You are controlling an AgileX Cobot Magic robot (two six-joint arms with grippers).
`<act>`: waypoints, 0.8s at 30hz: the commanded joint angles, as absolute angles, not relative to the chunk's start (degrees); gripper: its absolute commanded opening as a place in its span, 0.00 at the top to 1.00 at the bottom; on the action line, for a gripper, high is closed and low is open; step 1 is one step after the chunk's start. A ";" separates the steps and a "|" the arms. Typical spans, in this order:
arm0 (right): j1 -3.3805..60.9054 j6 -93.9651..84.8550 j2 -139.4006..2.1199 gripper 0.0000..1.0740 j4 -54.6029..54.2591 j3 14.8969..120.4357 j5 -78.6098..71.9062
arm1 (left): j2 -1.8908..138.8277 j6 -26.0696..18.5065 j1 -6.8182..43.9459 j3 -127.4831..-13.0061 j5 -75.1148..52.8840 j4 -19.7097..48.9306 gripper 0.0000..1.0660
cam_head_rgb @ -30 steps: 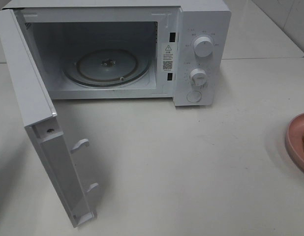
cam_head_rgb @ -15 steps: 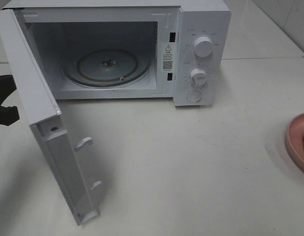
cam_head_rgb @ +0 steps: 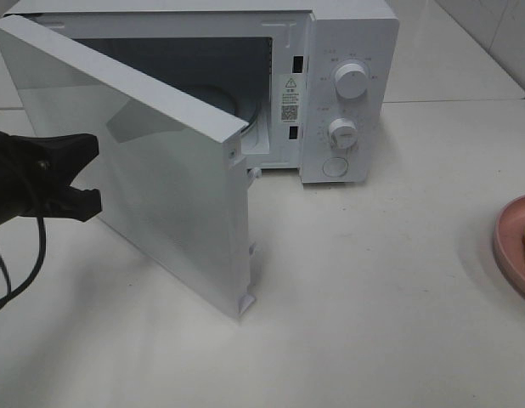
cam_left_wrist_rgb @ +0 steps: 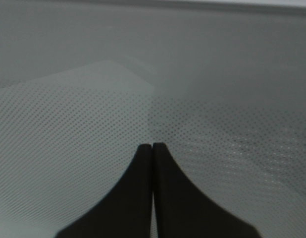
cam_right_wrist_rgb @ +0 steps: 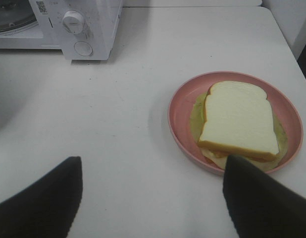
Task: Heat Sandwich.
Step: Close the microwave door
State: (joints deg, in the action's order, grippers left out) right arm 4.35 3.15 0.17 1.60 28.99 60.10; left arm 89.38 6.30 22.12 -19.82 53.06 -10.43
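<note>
Swung from wide open to half shut, the door [cam_head_rgb: 152, 170] now screens most of the oven cavity, with the left gripper [cam_head_rgb: 91, 174], jaws clenched on nothing, against its outer face at mid-left. Far right, the sandwich [cam_right_wrist_rgb: 239, 119] lies on its plate [cam_right_wrist_rgb: 180, 111], just beyond the spread, empty right gripper [cam_right_wrist_rgb: 153, 193], the nearer arm.

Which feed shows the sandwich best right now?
Right wrist view: the whole sandwich lies in plain sight on the pink plate. The exterior high view catches only a yellowish sliver at its right edge; the left wrist view shows none.
</note>
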 commanded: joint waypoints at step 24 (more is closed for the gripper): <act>3.90 3.38 1.72 0.30 1.78 28.93 59.42 | 104.51 -9.34 41.14 -43.37 49.50 20.34 1.00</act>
